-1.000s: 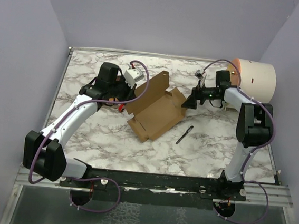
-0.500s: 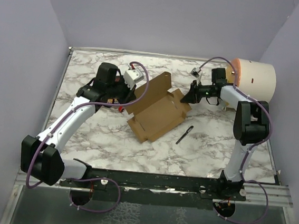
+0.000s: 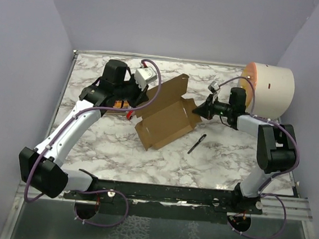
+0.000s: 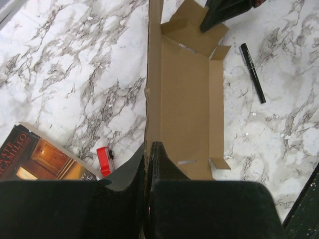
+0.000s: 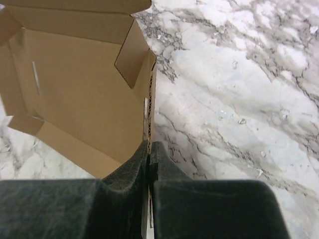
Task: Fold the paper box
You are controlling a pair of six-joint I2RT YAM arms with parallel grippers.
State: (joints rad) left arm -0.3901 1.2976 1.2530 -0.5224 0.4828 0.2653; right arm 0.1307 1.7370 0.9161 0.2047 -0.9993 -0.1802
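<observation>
Centrally on the worktop [image 3: 223, 165] lies the paper box [image 3: 168, 119], a brown cardboard sheet partly erected, with its base flat and its long far-side panel standing up.

Left gripper [image 4: 148, 149]: pressed together on the edge of the upright panel at its left end, the cardboard running between the fingers.

Right gripper [image 5: 149, 147]: pressed together on the thin edge of the wall at the box's right end, beside an inward-turned tab.

Change over the last second: the right gripper, previously spread and poised just beside that corner, has closed onto the wall. The left gripper's pinch is unchanged, though its arm has drawn slightly toward the far edge and the box has shifted a little with it.

Significance: the box is now held at both ends, so one arm can probably brace it while the other turns a wall. Folding appears to be at an early stage, with no wall seen locked.

Bystanders: a black pen [image 3: 196, 144] just right of the box, a cream cylinder [image 3: 270, 85] at the far right corner, and a book [image 4: 35, 162] and a small red object [image 4: 103, 160] near the left gripper.
</observation>
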